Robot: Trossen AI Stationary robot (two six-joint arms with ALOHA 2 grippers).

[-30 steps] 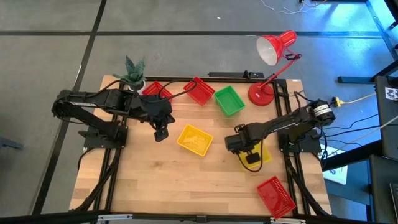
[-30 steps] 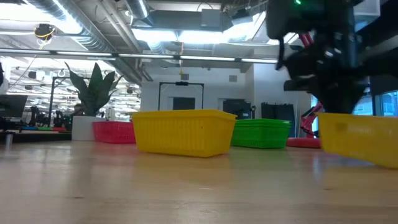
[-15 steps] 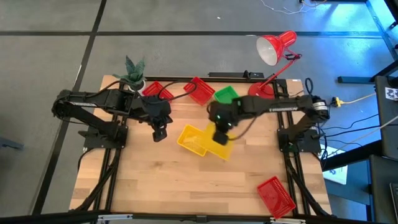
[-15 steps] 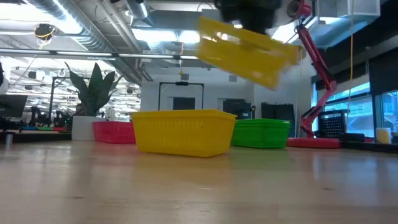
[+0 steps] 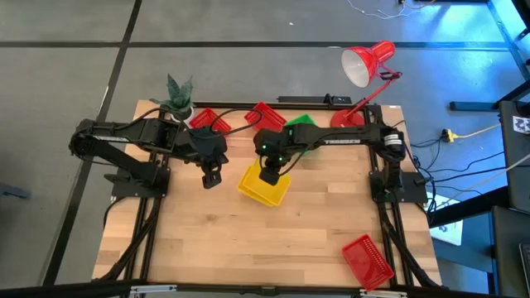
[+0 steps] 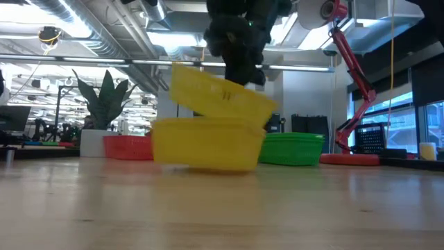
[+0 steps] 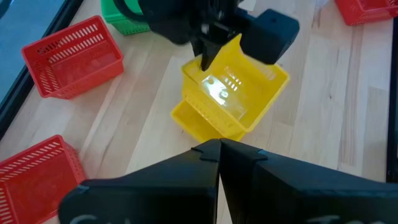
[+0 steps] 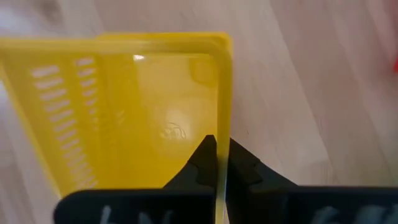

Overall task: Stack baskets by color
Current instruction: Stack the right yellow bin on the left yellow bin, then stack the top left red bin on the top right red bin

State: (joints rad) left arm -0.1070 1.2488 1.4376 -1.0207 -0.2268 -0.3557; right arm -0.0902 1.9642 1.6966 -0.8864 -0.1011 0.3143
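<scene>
High view: the right gripper (image 5: 270, 175), which a second ago stood near the table's 4 o'clock edge, has carried the held yellow basket (image 5: 271, 189) to table centre, directly over the resting yellow basket (image 5: 252, 184). The left gripper (image 5: 213, 178) waits unmoved at 9 o'clock from the yellow pair, fingers closed on nothing.

Low view: the held yellow basket (image 6: 220, 92) hangs tilted, one end touching the rim of the resting yellow basket (image 6: 207, 144); it is not yet nested.

Left wrist view: the right gripper (image 7: 208, 55) pinches one wall of the tilted basket.

Right wrist view: both fingers are clamped on that wall's rim.

Judgement: the yellow stack is nearly formed; levelling, lowering and release remain.
</scene>
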